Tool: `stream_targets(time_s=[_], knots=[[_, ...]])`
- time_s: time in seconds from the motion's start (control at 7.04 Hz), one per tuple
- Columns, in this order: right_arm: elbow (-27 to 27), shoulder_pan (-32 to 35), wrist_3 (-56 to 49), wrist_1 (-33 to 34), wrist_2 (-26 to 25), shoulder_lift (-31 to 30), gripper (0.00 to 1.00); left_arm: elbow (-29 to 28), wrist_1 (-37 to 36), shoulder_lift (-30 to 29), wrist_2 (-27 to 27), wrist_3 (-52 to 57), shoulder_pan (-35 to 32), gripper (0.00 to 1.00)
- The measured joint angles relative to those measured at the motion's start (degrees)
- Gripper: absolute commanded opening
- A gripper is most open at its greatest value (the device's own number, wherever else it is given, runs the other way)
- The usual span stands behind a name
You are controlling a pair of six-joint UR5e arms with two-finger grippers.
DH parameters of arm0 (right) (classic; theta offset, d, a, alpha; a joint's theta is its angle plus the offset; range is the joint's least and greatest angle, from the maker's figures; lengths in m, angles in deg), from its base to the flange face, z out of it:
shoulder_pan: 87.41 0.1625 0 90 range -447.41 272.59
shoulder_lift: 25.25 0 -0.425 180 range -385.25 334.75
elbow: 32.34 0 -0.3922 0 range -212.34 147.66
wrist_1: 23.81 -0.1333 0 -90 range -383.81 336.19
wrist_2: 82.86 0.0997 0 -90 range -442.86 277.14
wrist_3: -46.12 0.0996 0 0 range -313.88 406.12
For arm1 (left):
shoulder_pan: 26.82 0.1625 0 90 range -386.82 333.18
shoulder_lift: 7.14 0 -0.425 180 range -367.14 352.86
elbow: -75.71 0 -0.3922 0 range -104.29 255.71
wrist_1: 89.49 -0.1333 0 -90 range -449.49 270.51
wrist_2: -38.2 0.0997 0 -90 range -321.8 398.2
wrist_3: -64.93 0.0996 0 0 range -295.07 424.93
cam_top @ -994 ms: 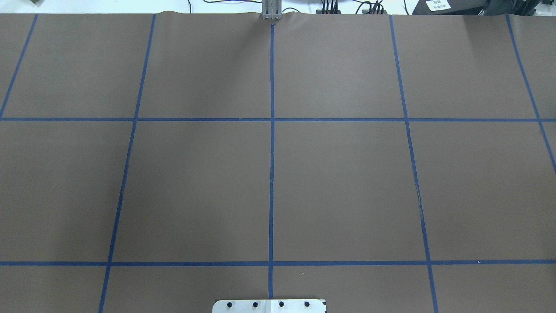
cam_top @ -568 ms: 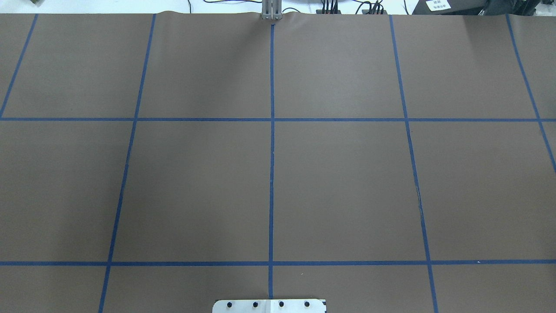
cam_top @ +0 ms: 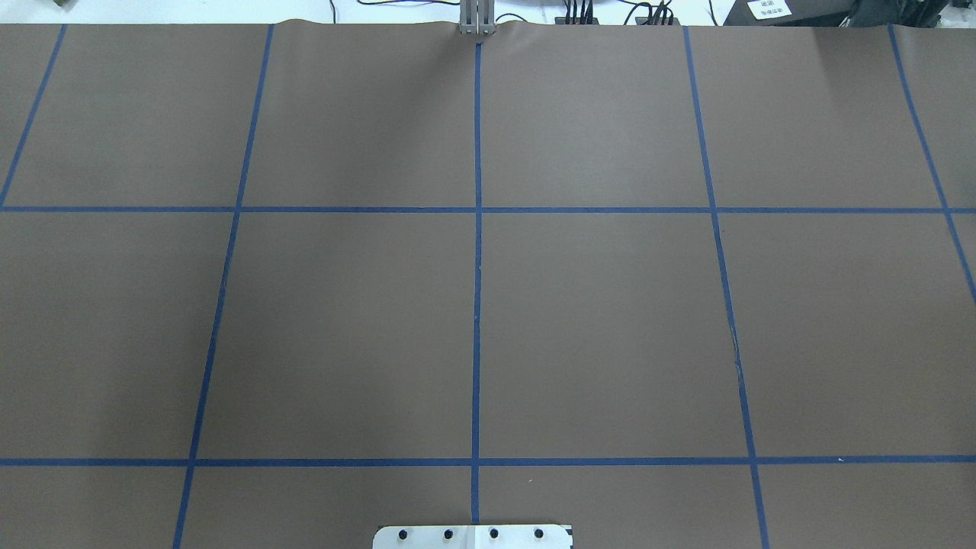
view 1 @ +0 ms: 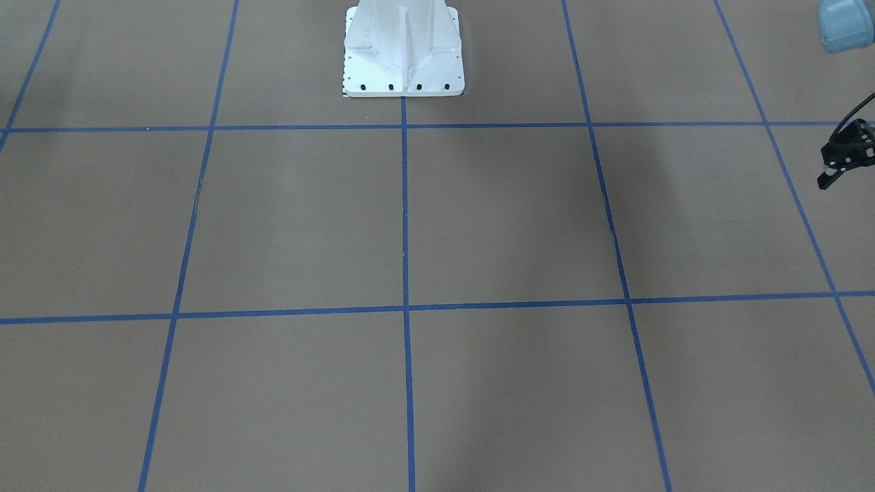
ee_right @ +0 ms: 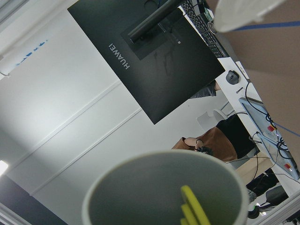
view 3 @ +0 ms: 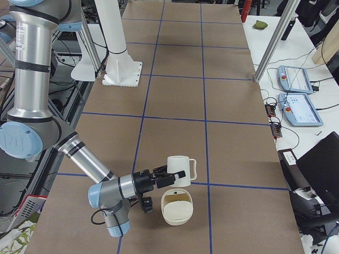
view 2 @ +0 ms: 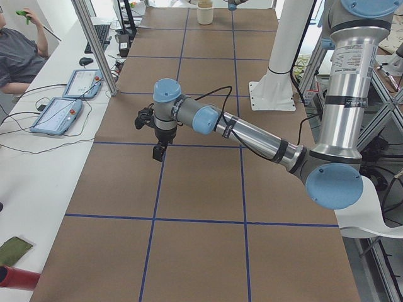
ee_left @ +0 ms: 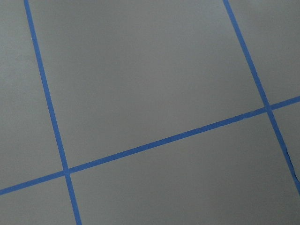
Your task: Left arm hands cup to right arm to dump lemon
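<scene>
The right-end view shows the right arm's black tool (view 3: 169, 177), its tips at a white handled mug (view 3: 180, 165) beside a cream round container (view 3: 176, 207). The right wrist view adds a yellow lemon piece (ee_right: 191, 210) inside the mug. The left arm's black tool (view 1: 835, 169) is cut off in the front view; it is open and empty, while the right tool grips the mug.

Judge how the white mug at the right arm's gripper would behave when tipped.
The cup looks like rigid glazed ceramic: probably stiff, somewhat slippery, breakable if dropped. Its side handle likely puts weight off-centre, so it may twist in a pinch. The lemon piece looks loose inside and should slide out once tilted.
</scene>
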Motion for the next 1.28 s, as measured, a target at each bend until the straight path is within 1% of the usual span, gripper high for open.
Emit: stream_targets(time_s=[0.57,1.28], knots=[[-0.36,-0.02,3.11,-0.03,-0.18,0.32,0.0,-0.04,0.0,-0.03,0.0,-0.02,-0.04,1.0],[-1.29,0.01,13.61,-0.94,-2.97,1.01,0.0,-0.02,0.0,-0.09,0.09,-0.11,0.01,1.0]])
